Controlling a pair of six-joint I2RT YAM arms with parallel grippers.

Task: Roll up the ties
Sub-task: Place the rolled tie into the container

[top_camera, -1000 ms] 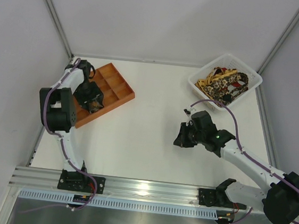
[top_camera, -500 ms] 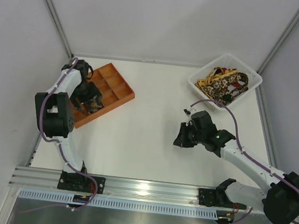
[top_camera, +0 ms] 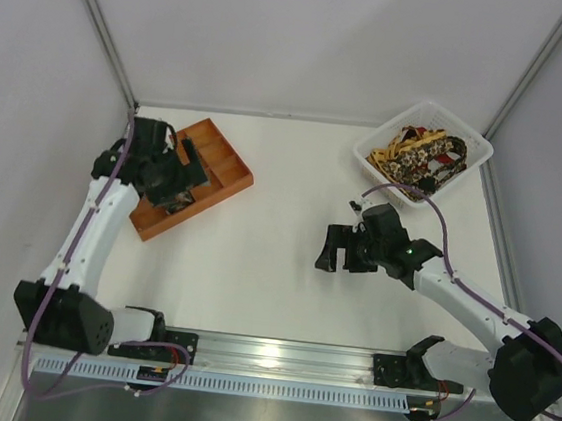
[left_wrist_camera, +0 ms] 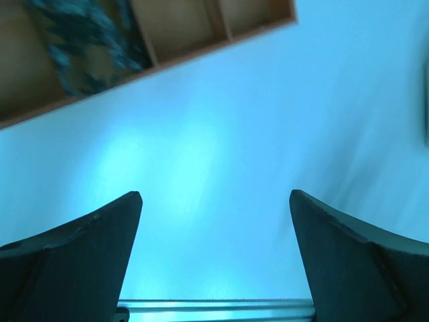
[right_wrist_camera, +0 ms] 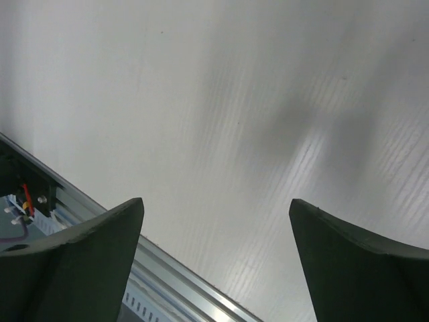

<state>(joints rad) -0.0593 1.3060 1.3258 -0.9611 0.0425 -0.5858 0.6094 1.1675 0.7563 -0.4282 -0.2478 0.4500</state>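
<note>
Near centre, the right gripper (top_camera: 342, 249) hangs spread and empty, free for the next tie. Farther left, the left gripper (left_wrist_camera: 214, 196), also spread, hovers by the orange tray (top_camera: 227, 165), whose compartment confines a rolled tie (left_wrist_camera: 84, 43); remaining ties (top_camera: 423, 155) fill the far-right white basket (top_camera: 475, 142)

A white tabletop (top_camera: 279, 230) is seen from high above and behind the arm bases. The blue-tinted left wrist view is from well above it, with an orange wooden compartment tray (left_wrist_camera: 181, 23) at eleven o'clock. The right wrist view is close, with a ridged silver metal rail (right_wrist_camera: 174, 288), shared with the top view, at seven o'clock.
</note>
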